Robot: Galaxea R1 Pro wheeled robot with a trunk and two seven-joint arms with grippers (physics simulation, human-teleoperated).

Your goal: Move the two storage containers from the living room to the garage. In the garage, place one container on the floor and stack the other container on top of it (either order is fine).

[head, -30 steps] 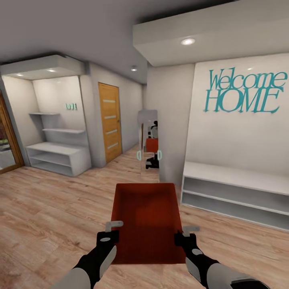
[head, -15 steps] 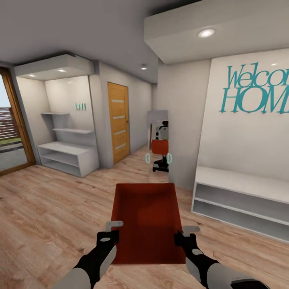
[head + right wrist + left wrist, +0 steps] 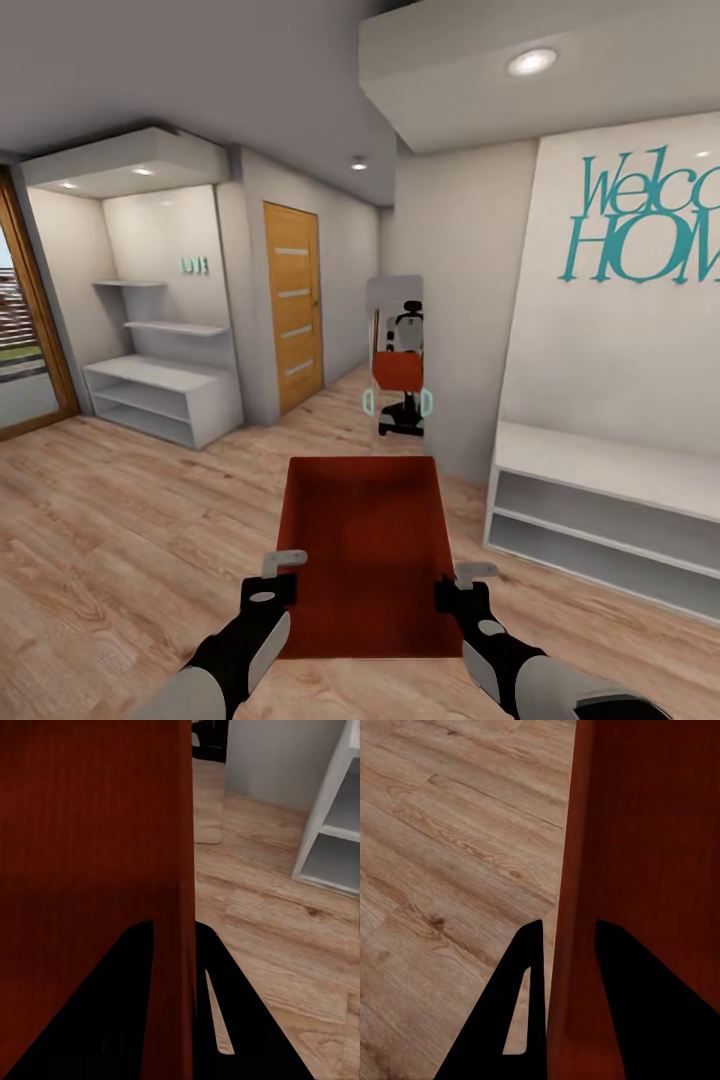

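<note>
I carry one red-orange open-topped storage container in front of me, held above a light wood plank floor. My left gripper is shut on its left wall, and in the left wrist view the thin wall runs between the two black fingers. My right gripper is shut on the right wall, which sits between its fingers. I am in an entry hall, not the garage.
A tall mirror ahead reflects me with the container. A white low shelf bench stands at right under a teal "Welcome HOME" sign. White shelving fills the left alcove, beside a wooden door. A glass door is far left.
The whole view has swung and advanced: the mirror and bench now sit further right and closer. The container stays in the same place between both grippers.
</note>
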